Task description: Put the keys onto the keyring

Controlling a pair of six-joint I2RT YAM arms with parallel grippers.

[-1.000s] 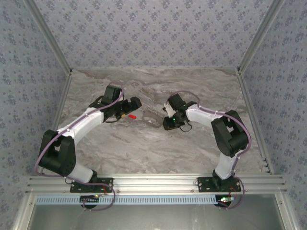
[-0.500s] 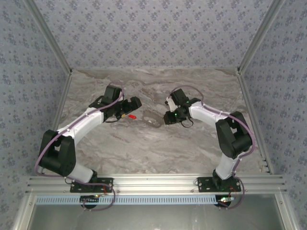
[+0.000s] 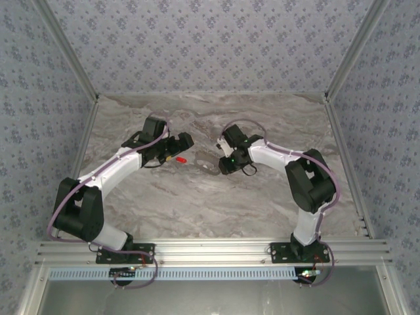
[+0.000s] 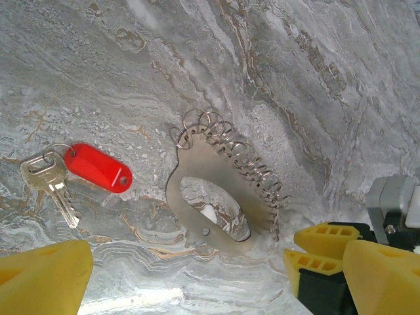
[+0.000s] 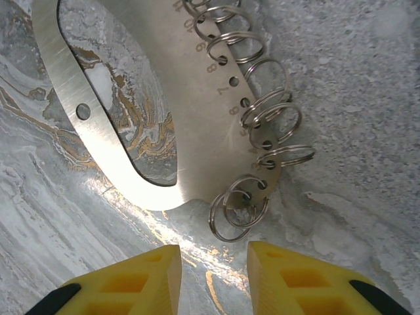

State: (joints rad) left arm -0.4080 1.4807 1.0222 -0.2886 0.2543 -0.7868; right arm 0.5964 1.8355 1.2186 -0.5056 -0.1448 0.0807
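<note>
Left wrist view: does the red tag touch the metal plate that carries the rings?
No, the red tag lies on the table apart from the metal plate, with bare marble between them.

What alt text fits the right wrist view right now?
A flat metal keyring plate with an oval cutout lies on the marble table, split rings threaded through numbered holes along its edge. The right pincer, open, points at the lowest ring.

The right pincer (image 5: pixel 214 279), tips parted, hangs near the keyring (image 5: pixel 203 131) (a flat steel plate edged with split rings (image 5: pixel 237 209))
</note>
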